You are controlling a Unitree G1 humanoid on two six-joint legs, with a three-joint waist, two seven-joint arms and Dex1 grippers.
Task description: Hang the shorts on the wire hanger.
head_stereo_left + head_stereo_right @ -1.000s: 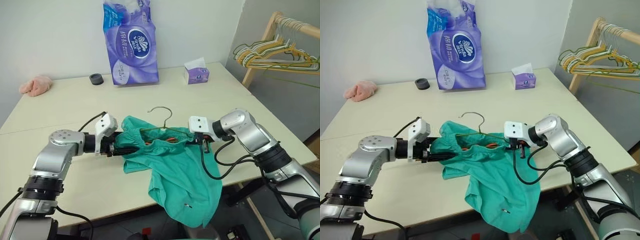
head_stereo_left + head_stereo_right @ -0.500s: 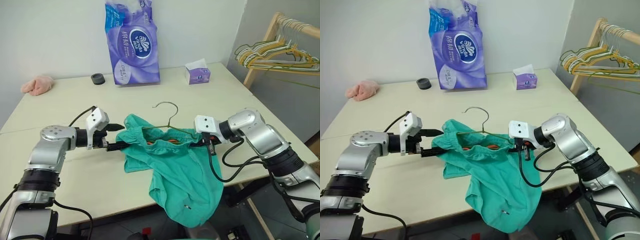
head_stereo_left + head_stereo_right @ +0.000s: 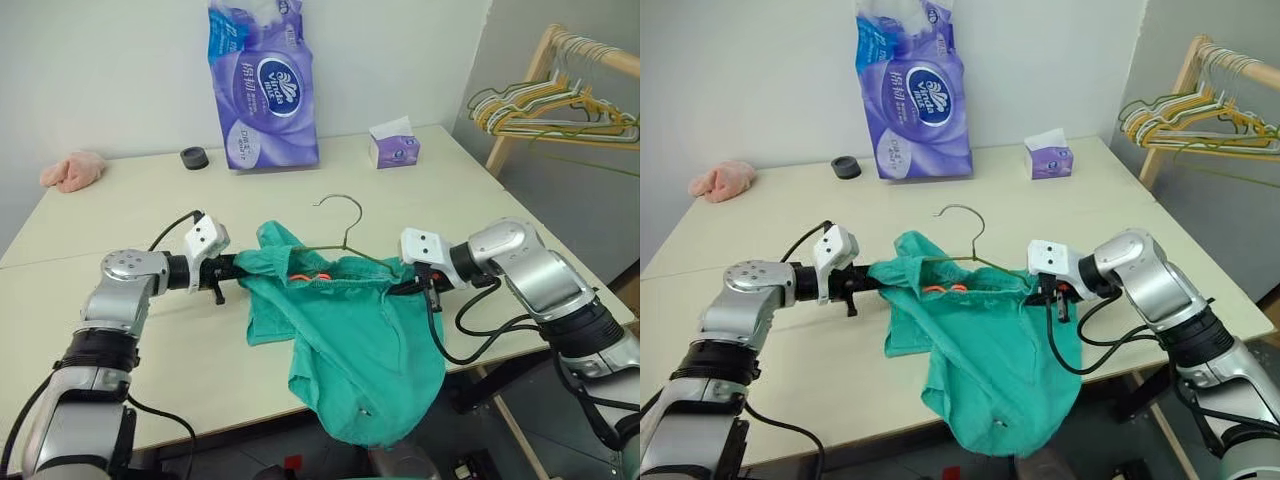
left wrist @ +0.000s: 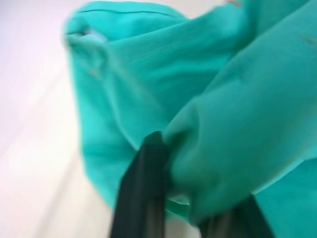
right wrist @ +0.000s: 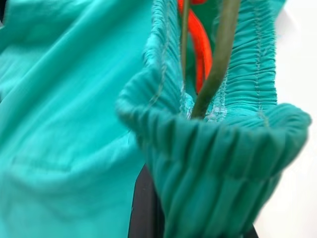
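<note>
Fingers of the left gripper [image 3: 238, 266] are just closing on the shorts [image 3: 350, 350] at frame centre. Right gripper [image 3: 405, 288] stays pinched on waistband and wire hanger [image 3: 340, 232], so stretching can begin.

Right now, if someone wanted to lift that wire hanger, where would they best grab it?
By the curved hook of the wire hanger, coming from above. It sticks up bare above the shorts, while the shoulders are buried inside the gathered waistband, with a claw at each end of it.
</note>
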